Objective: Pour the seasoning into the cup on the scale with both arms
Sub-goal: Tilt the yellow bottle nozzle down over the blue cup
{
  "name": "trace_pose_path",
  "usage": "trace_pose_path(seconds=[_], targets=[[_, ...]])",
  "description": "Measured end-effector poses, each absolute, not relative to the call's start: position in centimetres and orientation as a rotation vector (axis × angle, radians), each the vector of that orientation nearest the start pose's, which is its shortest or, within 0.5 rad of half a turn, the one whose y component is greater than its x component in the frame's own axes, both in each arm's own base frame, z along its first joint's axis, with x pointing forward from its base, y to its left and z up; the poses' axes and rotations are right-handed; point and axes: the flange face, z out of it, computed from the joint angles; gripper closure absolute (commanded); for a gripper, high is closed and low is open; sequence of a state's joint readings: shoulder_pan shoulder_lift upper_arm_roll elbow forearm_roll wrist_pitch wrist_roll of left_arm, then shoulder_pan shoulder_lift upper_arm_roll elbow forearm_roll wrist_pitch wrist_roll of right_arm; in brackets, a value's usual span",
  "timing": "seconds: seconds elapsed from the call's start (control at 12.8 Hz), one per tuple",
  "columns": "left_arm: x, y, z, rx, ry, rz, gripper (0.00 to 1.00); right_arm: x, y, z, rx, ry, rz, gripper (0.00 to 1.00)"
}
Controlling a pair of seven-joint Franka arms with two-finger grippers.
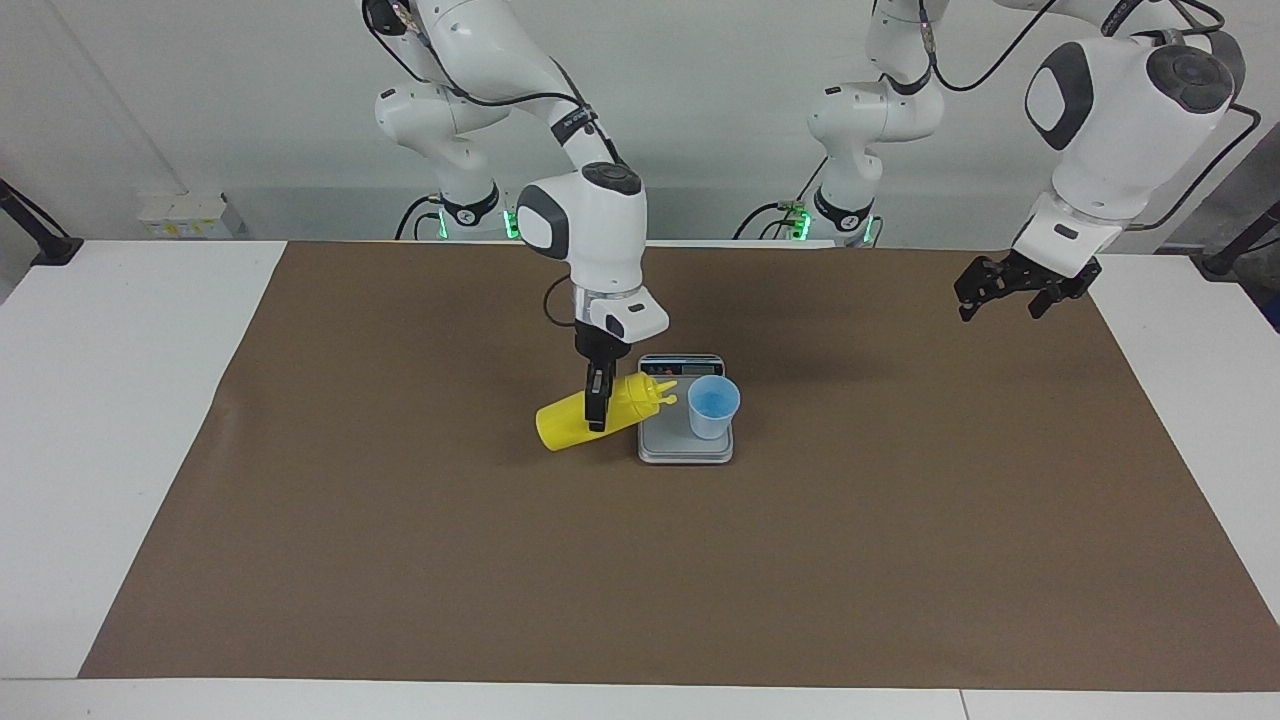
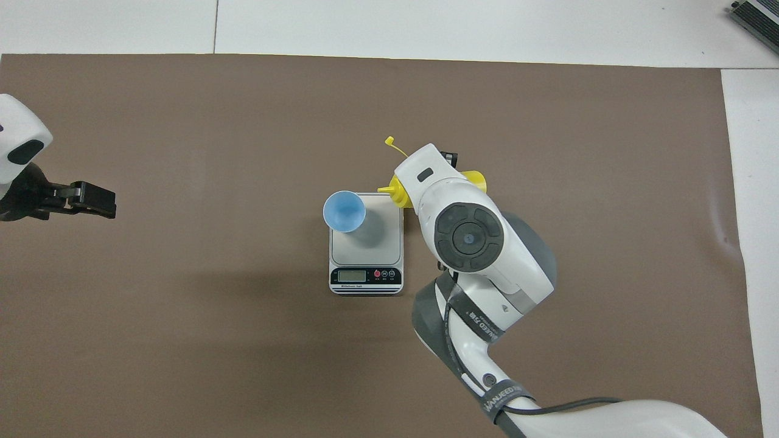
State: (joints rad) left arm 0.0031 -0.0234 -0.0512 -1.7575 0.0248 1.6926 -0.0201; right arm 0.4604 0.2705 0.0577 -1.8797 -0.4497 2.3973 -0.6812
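Yellow bottle (image 1: 575, 419) tilted in right jaws' clamp beside scale (image 1: 668, 440); left jaws apart.

I see a bright yellow plastic squeeze bottle (image 1: 572, 421), a light-blue translucent plastic cup (image 1: 713, 406), a silver-grey flat scale (image 2: 366, 243) with dark display strip, brown paper mat (image 1: 640, 560), white table (image 1: 110, 400).
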Motion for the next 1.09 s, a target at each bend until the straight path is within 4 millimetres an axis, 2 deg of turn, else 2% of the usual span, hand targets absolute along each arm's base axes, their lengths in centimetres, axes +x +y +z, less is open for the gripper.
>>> trace_pose_path(seconds=[0.39, 0.62, 1.09], targets=[[55.0, -2.4, 55.9, -3.113, 0.049, 0.062, 0.0, 55.1, 33.9, 36.9, -2.542, -2.588, -0.377, 0.85], [55.0, -2.4, 55.8, -3.113, 0.049, 0.066, 0.0, 54.4, 35.2, 36.8, -2.51, -2.721, -0.39, 0.85], [55.0, -2.4, 55.7, -3.113, 0.049, 0.069, 0.0, 53.9, 35.9, 36.9, -2.479, -2.845, -0.427, 0.87]])
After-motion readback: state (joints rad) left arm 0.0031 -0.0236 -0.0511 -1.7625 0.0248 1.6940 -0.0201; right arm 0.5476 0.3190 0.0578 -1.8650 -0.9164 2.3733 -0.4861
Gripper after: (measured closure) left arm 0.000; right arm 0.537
